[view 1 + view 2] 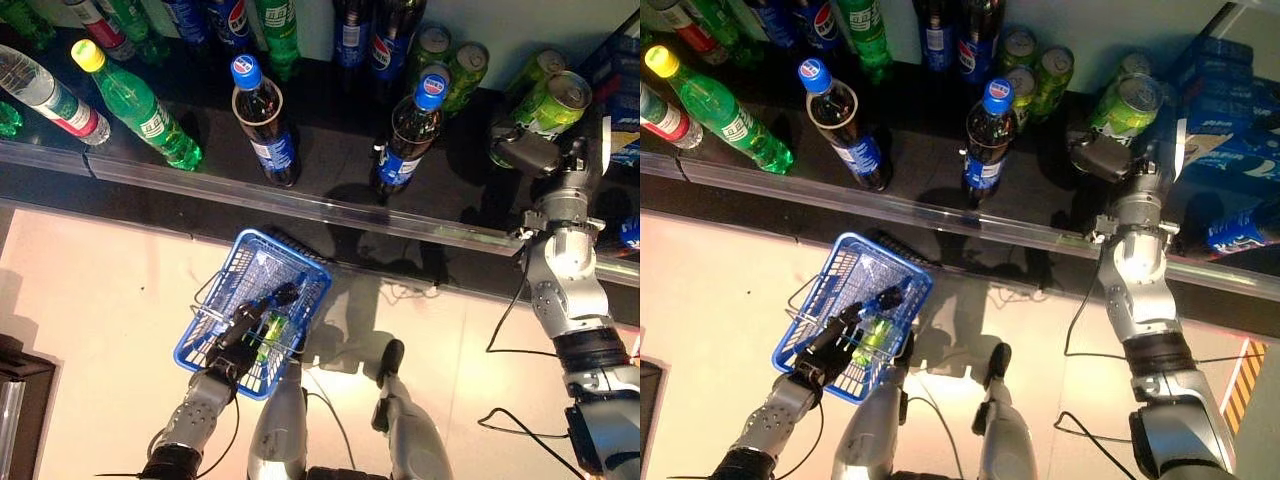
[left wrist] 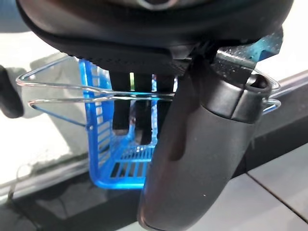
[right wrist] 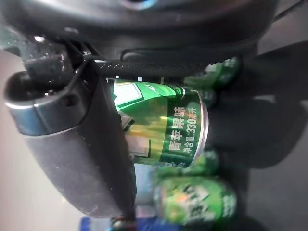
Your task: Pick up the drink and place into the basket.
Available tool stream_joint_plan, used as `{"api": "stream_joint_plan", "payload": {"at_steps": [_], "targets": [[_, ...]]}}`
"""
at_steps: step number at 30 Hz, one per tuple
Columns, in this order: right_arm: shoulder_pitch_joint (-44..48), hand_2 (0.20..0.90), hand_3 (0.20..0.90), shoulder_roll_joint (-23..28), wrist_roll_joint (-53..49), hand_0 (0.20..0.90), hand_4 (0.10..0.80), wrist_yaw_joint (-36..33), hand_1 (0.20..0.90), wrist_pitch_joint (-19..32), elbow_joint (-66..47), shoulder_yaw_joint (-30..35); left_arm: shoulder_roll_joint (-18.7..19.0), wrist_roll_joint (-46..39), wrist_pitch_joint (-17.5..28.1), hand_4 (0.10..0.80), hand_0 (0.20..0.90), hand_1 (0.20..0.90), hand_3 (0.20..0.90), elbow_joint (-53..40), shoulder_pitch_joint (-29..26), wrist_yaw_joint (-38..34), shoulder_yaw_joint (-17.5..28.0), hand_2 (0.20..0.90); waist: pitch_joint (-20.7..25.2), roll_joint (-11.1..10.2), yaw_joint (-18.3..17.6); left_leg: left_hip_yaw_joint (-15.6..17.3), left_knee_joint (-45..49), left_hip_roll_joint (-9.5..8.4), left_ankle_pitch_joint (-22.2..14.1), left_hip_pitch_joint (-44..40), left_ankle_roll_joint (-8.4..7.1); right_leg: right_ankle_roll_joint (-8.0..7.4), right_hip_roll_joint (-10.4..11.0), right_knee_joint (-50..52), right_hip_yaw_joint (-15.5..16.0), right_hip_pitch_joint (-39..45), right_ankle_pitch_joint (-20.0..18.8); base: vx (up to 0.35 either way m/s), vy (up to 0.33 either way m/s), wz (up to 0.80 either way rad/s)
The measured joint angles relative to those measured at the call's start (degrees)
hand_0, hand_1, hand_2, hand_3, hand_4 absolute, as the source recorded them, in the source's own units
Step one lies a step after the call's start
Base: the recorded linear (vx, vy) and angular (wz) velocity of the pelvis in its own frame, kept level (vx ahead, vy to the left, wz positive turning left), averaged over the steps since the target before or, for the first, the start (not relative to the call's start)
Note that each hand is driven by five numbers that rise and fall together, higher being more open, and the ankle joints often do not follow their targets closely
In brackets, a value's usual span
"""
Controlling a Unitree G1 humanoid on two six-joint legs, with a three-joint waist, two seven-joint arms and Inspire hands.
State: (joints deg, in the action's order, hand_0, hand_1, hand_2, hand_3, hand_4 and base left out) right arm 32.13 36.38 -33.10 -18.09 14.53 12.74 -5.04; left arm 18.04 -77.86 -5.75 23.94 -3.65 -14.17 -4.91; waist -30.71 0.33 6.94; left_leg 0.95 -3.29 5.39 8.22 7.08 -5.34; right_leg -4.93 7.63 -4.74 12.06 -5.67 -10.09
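Right hand [image 1: 535, 150] at right end of dark shelf [image 1: 330, 180], fingers and thumb curled round green aluminium drink can [image 1: 553, 104], can lifted clear of shelf. Left hand [image 1: 240, 330] curled round wire handles of blue plastic mesh basket [image 1: 300, 262], held over pale floor. Green item inside basket, partly hidden by fingers, type unclear. Two upright blue-capped cola bottles [image 1: 263, 120] near shelf front edge. Rear-row bottles cut off at frame edge; count unclear.

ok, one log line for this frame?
right hand: shut on green can, at shelf | left hand: holds blue basket by handle
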Motion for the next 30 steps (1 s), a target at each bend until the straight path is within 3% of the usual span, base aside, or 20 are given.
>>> {"api": "stream_joint_plan", "payload": {"at_steps": [7, 13, 25, 30], "targets": [[-11.31, 0.300, 0.200, -4.77, 4.63, 0.300, 0.100, 3.19, 0.300, 0.20, -10.59, 0.85, -1.64, 2.53, -0.18, 0.100, 0.300, 0.300, 0.200, -0.69, 1.76, -0.24, 2.20, 0.300, 0.74, -1.37, -1.15, 0.32, -0.99, 0.07, -0.49, -2.88, 0.19, -0.21, 0.01, -0.01, -0.21, 2.25, 0.72, 0.073, 0.042, -0.02], [-21.24, 0.300, 0.200, -7.75, 6.10, 0.300, 0.100, 11.04, 0.300, -0.02, -14.89, 0.84, -2.04, 3.26, -0.23, 0.100, 0.300, 0.300, 0.200, -4.32, 4.60, -0.50, 3.94, 0.300, 1.56, -2.80, -2.44, 1.19, -1.42, 0.18, -1.09, -4.91, 0.27, -0.37, 0.01, -0.01, -0.97, 3.61, 1.19, 0.077, 0.043, -0.07], [-31.01, 0.300, 0.200, -9.42, 6.01, 0.300, 0.100, 20.52, 0.300, -3.20, -20.46, 0.38, -3.45, 3.57, -4.70, 0.100, 0.300, 0.300, 0.200, -16.39, 10.97, -1.64, 7.19, 0.300, 2.05, -2.70, -3.86, 1.60, -1.47, 0.49, -2.29, -8.69, 0.33, -0.69, 0.48, -0.01, -1.11, 7.26, 2.33, 0.072, 0.046, -0.01], [-31.86, 0.300, 0.200, -9.34, 4.16, 0.300, 0.100, 24.60, 0.300, -5.60, -21.19, -4.92, -3.21, 3.80, -8.20, 0.100, 0.300, 0.300, 0.200, -19.29, 12.72, -2.00, 7.53, 0.300, 3.18, -1.86, -3.69, 0.20, -1.46, 0.22, -2.40, -9.12, 0.42, -0.93, 0.80, -0.01, 0.40, 8.64, 2.92, 0.050, 0.075, 0.14]]}}
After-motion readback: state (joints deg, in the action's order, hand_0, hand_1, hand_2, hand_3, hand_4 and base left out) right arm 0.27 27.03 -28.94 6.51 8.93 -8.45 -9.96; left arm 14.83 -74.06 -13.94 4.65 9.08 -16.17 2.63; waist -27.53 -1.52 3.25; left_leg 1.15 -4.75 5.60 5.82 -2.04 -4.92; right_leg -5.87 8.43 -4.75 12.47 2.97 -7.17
